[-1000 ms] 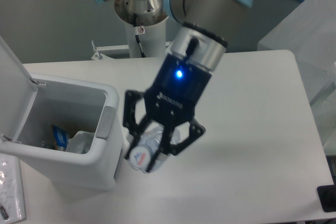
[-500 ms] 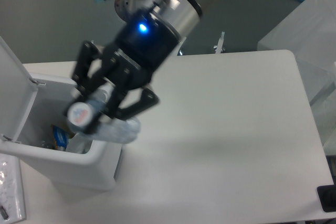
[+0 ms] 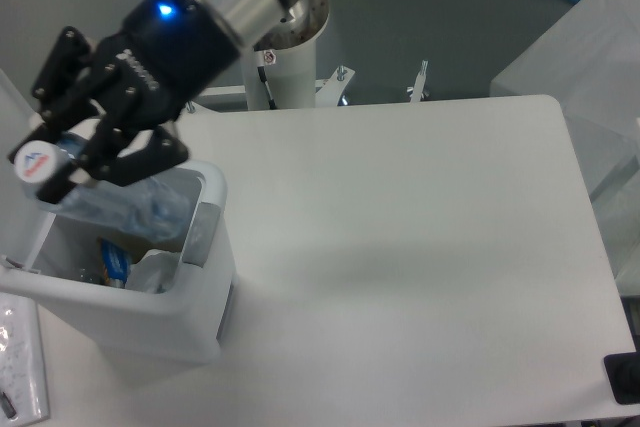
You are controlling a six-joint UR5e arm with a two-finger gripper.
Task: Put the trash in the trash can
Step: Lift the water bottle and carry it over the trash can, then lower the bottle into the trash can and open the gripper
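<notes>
My gripper is shut on a clear plastic water bottle, held tilted over the open white trash can at the left. The bottle's cap end with a red-and-blue mark points left and up; its body hangs down into the can's opening. Inside the can lie a blue-yellow wrapper and some pale crumpled plastic. The can's grey tab faces right. I see no cup with a straw.
The arm's white base post stands at the back of the table. A clear object lies at the lower left beside the can. A dark item sits at the lower right corner.
The gripper has swung left and up with the bottle, from above the table beside the can to above the can's opening.
</notes>
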